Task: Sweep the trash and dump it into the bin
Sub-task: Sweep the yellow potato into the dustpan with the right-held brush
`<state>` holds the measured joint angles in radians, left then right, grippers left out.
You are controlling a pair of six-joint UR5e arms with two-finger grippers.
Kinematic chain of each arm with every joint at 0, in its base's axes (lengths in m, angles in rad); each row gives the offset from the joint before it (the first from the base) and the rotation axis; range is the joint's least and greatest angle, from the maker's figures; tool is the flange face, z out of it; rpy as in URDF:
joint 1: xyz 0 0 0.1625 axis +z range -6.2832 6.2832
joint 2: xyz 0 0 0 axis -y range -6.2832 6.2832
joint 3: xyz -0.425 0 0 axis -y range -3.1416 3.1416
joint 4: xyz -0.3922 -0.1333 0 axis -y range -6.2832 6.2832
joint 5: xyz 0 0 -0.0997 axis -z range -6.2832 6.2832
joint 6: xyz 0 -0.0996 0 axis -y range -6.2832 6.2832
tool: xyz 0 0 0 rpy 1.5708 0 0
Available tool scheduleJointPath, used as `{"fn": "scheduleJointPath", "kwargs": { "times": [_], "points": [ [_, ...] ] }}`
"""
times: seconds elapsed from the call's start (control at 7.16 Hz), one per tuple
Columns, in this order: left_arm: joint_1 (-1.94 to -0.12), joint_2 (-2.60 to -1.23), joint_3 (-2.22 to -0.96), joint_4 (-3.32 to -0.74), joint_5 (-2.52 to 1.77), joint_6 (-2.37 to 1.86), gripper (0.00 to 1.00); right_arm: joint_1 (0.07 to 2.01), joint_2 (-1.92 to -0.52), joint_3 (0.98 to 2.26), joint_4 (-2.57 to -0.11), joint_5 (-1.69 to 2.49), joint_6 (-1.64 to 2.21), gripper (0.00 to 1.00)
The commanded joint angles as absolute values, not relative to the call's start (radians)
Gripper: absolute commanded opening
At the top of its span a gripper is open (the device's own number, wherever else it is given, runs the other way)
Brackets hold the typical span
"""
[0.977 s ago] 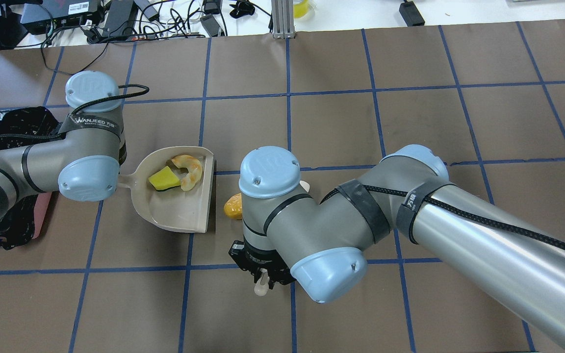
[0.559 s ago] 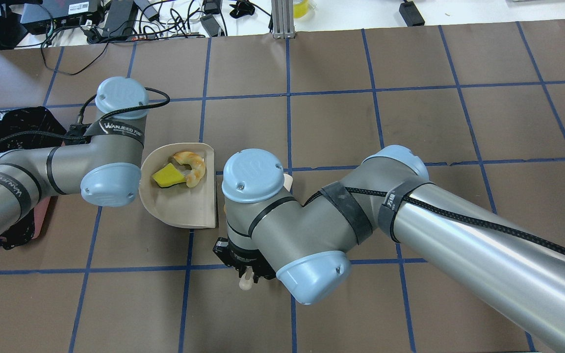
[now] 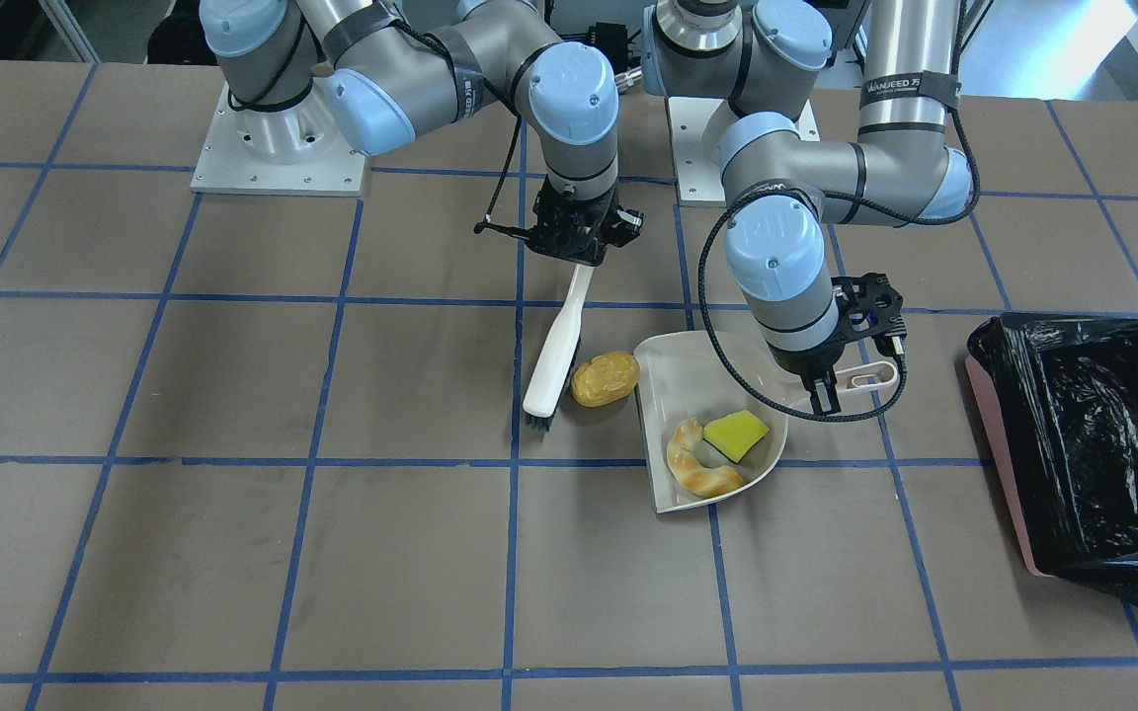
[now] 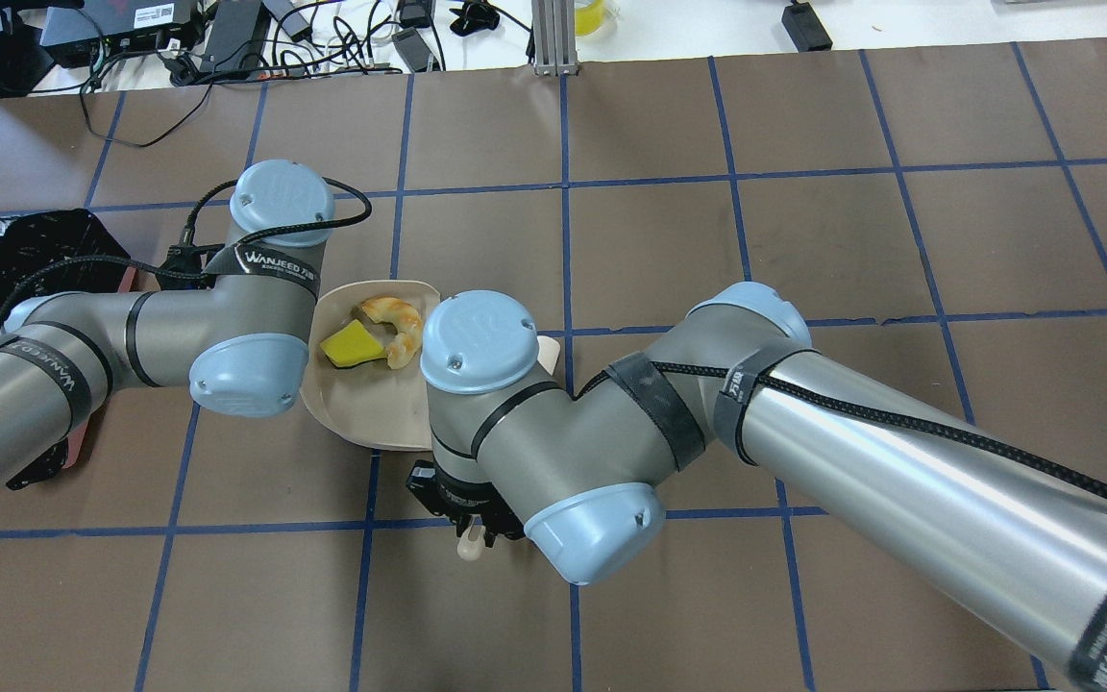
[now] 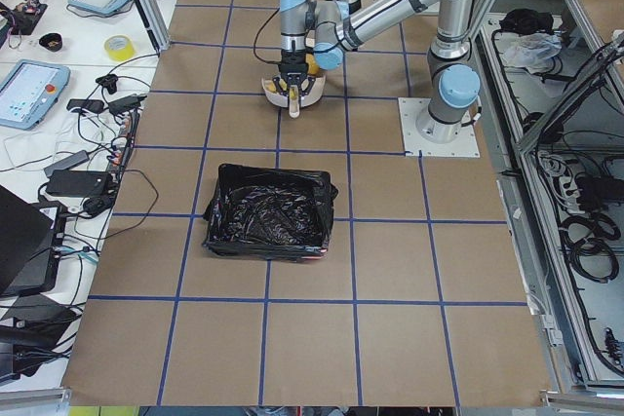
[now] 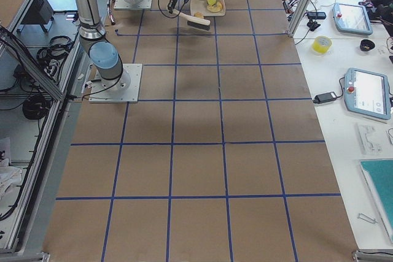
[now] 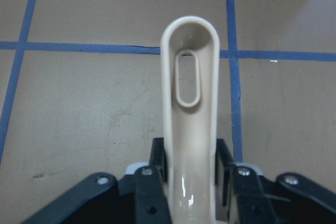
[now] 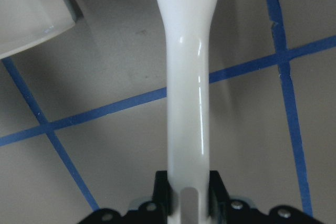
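**What the views keep back**

From overhead, the right arm (image 4: 553, 432) covers the golden-brown potato-shaped lump (image 3: 605, 378) entirely. It also covers most of the white plastic brush (image 4: 469, 550), leaving a handle tip and a pale sliver. The left arm (image 4: 179, 327) hides the handle of the beige plastic dustpan (image 4: 371, 413). It crosses the pink-sided rectangular bin lined with crinkled black plastic (image 4: 25, 245), which the left edge cuts. The front-facing view's right edge cuts the bin too. The right wrist view's top edge clips the lump and the brush's handle. The left wrist view shows only the dustpan's handle, cut at the bottom. In both side views the trash is too small to tell piece from piece.
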<state>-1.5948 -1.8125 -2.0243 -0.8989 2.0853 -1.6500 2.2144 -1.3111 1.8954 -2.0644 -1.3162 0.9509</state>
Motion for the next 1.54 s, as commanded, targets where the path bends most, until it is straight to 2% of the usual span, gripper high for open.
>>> {"fn": "scheduleJointPath", "kwargs": {
  "times": [0.0,0.28,0.7,1.4],
  "points": [
    [-1.595,-1.827,-2.017,-0.899,2.082,-1.655,0.0,2.215,-1.252,1.891,-2.136,-1.298,0.943,0.0],
    [-1.594,-1.829,-2.011,-0.896,2.08,-1.646,0.0,2.215,-1.18,1.843,-2.174,-1.278,0.887,0.0],
    [-1.594,-1.829,-2.011,-0.897,2.08,-1.641,0.0,2.215,-1.054,1.679,-2.163,-1.22,0.821,0.0],
    [-1.589,-1.829,-2.003,-0.894,2.033,-1.64,0.0,2.214,-1.043,1.654,-2.123,-1.273,0.692,0.0]
  ]
}}
